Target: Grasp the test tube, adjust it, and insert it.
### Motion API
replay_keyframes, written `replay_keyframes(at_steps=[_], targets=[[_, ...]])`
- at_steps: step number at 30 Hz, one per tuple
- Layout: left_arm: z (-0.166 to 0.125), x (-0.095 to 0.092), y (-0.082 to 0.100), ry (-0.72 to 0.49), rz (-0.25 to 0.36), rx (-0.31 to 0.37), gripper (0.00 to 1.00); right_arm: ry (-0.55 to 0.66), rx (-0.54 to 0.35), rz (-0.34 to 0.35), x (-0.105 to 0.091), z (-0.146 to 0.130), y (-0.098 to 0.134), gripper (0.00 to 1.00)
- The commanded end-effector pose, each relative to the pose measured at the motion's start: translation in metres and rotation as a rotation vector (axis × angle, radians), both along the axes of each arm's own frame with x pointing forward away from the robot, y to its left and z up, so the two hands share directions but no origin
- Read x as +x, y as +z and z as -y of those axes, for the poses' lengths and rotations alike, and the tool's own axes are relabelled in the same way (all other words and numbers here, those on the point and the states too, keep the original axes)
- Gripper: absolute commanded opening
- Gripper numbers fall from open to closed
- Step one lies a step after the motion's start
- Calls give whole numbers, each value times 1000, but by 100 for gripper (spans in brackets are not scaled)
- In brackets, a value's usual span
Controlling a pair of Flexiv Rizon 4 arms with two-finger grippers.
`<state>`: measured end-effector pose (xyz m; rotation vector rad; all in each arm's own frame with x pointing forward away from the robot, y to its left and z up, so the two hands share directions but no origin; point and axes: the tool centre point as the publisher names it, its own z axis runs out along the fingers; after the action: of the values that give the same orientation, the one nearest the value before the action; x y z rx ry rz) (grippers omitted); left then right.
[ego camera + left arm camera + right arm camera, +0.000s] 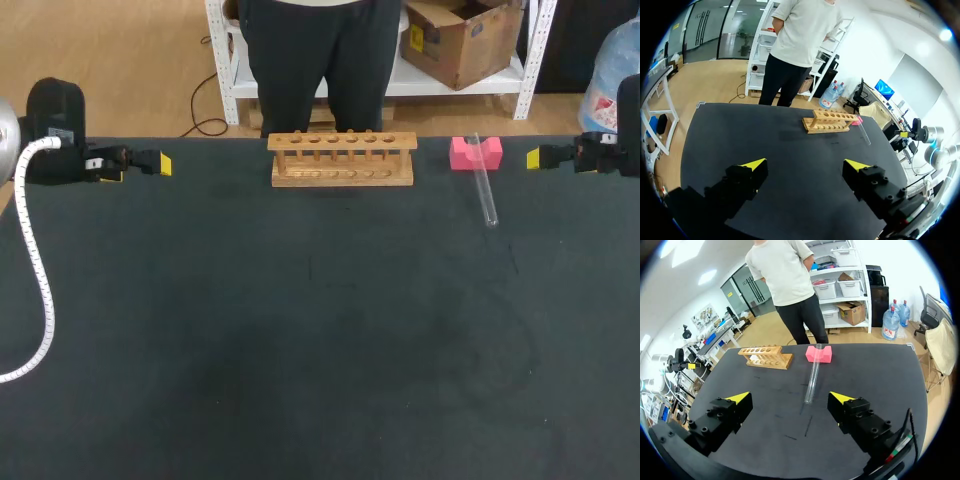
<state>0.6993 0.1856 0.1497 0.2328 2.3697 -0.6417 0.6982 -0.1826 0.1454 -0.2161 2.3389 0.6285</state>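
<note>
1. My right pincer (790, 397) stands wide open with nothing between its yellow tips. It hangs at the right edge of the bench (320, 350), apart from everything on it.
2. My left pincer (805, 165) is just as wide open and just as empty, over at the left edge.
3. The test tube (484, 185) lies on the right side of the bench. Its far end is propped in the notch of the pink block (474, 152) and its other end rests down on the dark surface.
4. Its long axis runs from the far edge toward the near edge with a slight slant, so it lies crosswise to the line along which my right arm comes in.
5. The tube lies toward the middle of the bench from my right pincer, near but not touching. In the right wrist view it sits ahead of the open fingers.
6. The wooden rack (342, 158) stands at the far middle with its holes empty. It lies between the tube and my left pincer, so my right arm is clearly the nearer one.
7. I judge the grasp not yet begun. The next move calls for my right pincer to close in across the tube's width, probably on the raised part near the block.
</note>
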Motion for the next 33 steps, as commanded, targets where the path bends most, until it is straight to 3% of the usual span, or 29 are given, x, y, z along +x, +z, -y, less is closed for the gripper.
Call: replay_keyframes(at_steps=[1, 13, 17, 26, 33], targets=[[1, 0, 1, 4, -5, 7, 100, -4, -5, -1, -1, -1, 1, 100], [1, 0, 1, 4, -5, 7, 100, -4, -5, -1, -1, -1, 1, 100], [-1, 11, 4, -68, 32, -6, 100, -4, -5, -1, -1, -1, 1, 100], [-18, 39, 17, -311, 203, -48, 100, -4, -5, -1, -1, -1, 1, 100], [-13, 58, 10, -558, 409, -41, 100, -4, -5, -1, -1, -1, 1, 100]])
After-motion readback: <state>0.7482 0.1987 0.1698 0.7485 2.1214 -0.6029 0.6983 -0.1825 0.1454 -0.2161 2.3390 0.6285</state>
